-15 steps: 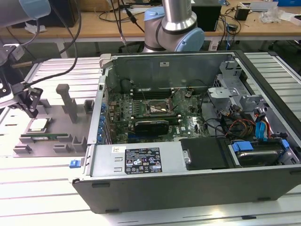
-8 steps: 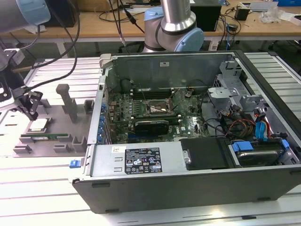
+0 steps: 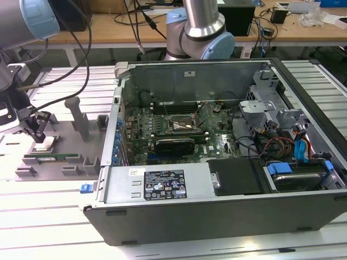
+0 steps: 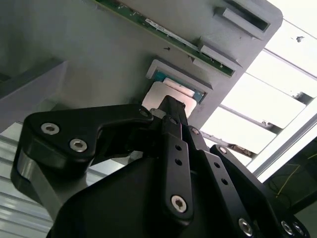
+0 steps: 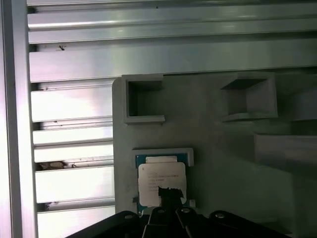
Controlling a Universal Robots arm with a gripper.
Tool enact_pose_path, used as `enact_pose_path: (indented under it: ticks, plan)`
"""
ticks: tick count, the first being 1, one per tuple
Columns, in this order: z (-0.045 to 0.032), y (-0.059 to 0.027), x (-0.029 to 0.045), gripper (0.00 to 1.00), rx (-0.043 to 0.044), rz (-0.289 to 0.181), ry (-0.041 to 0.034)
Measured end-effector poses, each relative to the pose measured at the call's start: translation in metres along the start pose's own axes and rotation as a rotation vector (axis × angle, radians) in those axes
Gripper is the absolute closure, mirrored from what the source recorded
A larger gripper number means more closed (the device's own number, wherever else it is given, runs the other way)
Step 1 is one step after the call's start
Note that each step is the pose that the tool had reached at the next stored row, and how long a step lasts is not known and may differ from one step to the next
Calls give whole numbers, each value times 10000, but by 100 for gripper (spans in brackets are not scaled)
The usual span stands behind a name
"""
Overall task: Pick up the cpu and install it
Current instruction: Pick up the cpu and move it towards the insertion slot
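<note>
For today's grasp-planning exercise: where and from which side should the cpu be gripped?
By two opposite thin edges, coming straight down from above. The cpu lies flat, metal top up, in a holder whose lip wraps one end, so probably the edges clear of that lip.

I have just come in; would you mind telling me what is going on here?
The robot arm's gripper is down over the cpu, which lies in its nest on the grey fixture plate at the exterior view's left. In both wrist views the gripper's tip sits right at the chip's metal top; it is not gripping it. The open computer case stands beside the plate, and the cpu is not yet in the motherboard socket.
</note>
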State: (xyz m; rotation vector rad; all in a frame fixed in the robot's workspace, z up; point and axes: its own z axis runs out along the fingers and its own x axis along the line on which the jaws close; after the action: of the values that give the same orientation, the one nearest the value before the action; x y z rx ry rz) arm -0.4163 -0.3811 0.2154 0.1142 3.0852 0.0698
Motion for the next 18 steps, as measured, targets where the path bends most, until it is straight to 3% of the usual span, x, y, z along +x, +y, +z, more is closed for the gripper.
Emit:
enact_pose_path:
  ticks: [4,5,6,12,13,15,18]
  plan:
    - [2,0,0,89,0,0,-1]
    - [2,0,0,83,0,0,-1]
    - [3,0,0,83,0,0,-1]
    - [4,0,0,46,0,0,0]
    - [5,0,0,46,-1,0,-1]
    - [6,0,0,34,0,0,-1]
    - [8,0,0,34,0,0,-2]
